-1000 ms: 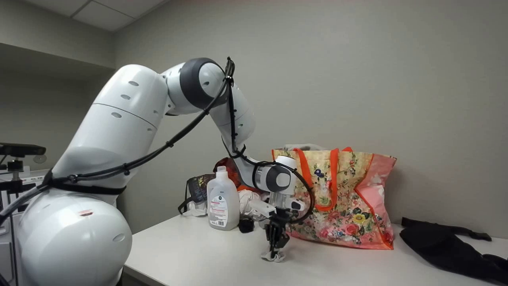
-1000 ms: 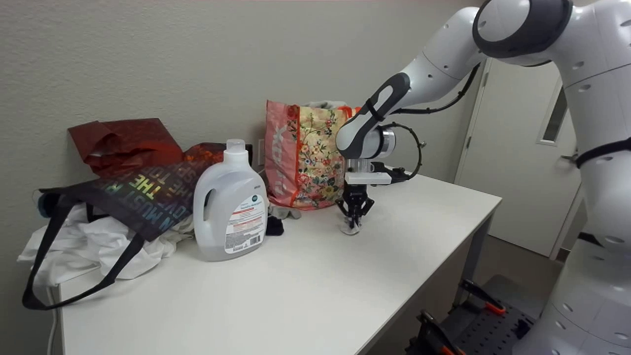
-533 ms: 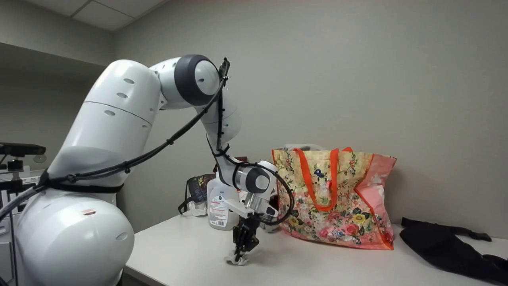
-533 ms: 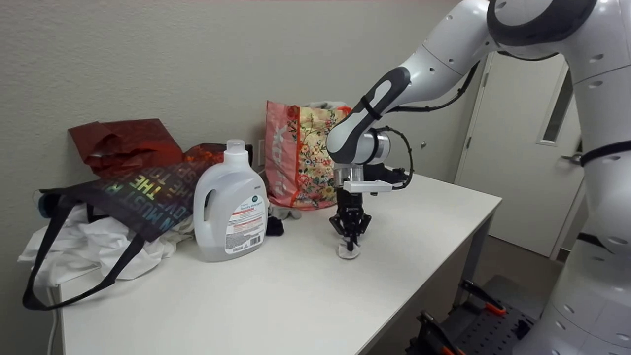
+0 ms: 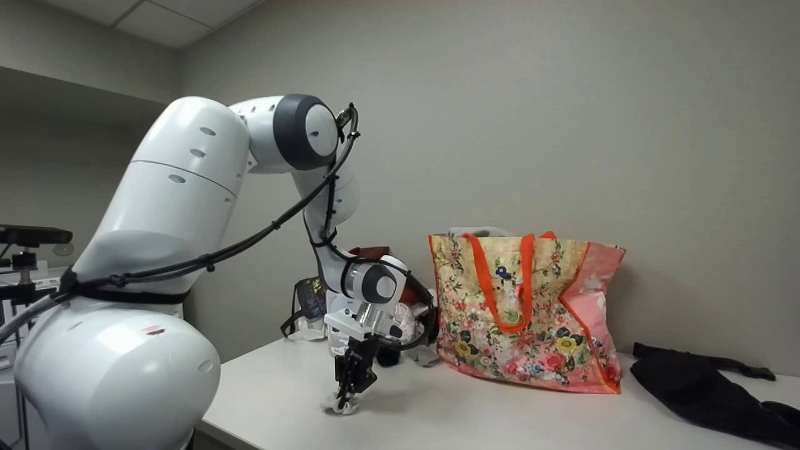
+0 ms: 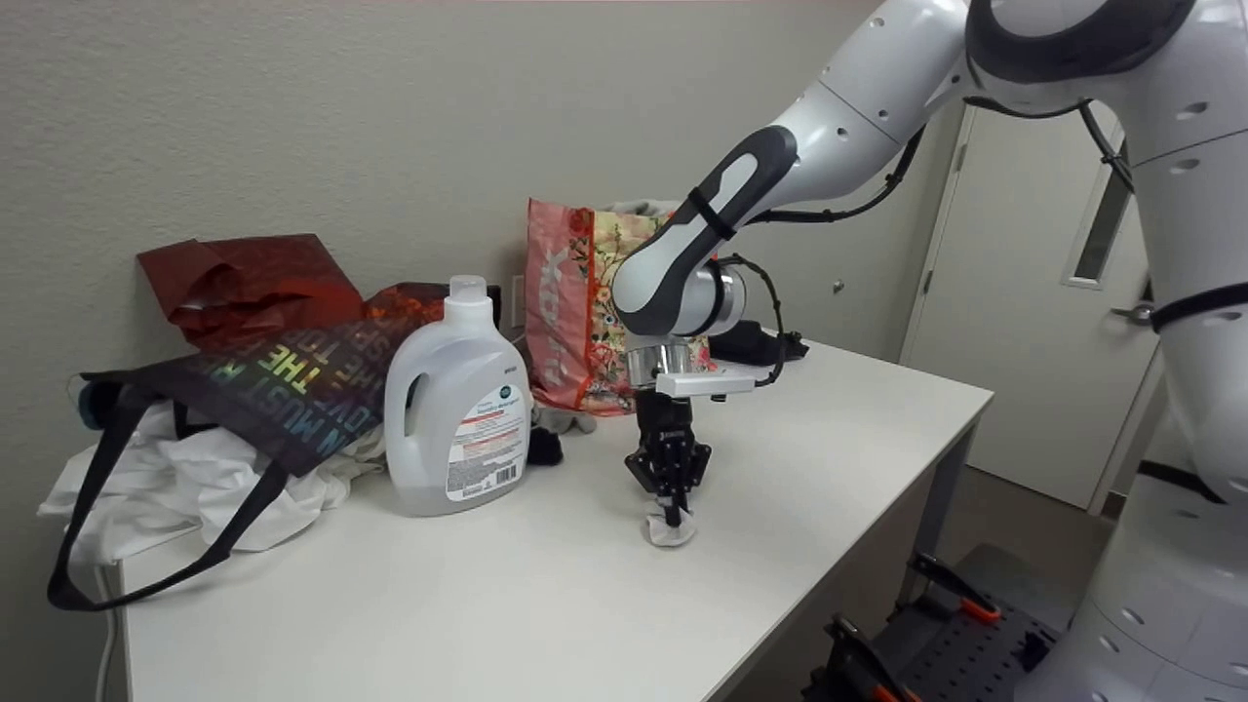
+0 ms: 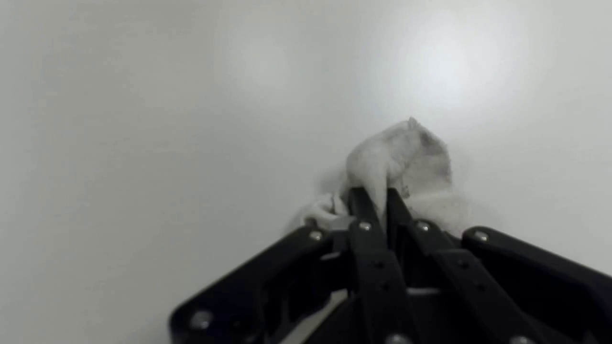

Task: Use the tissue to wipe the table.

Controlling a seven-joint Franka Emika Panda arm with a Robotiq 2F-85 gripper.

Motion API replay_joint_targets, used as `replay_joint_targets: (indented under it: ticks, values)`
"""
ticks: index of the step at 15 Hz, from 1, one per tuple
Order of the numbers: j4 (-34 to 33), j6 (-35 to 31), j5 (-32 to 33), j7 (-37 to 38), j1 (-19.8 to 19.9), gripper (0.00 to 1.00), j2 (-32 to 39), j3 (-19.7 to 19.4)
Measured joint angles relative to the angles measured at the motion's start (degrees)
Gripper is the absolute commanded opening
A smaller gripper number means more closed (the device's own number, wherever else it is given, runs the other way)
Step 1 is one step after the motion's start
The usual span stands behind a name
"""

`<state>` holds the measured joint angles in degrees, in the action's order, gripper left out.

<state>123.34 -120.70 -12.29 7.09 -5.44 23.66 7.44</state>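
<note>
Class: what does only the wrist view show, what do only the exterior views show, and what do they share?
Only the wrist view: a fold of the tissue caught between the two fingertips of the hand, and bright glare on the white table.
Only the exterior views: the floral bag, the detergent bottle and the robot's arm.
Shared: the hand gripping the tissue, with the table beneath.
</note>
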Motion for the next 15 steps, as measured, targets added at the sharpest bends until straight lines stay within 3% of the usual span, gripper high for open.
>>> replay_joint_targets:
  ticks: [9,15]
  values:
    - [-5.18,-8.94,-0.79,0.01,-3.34,0.02,-1.04,2.93]
    - [-10.37,-11.66,1.71,1.85,-4.50,0.02,-3.95,2.34]
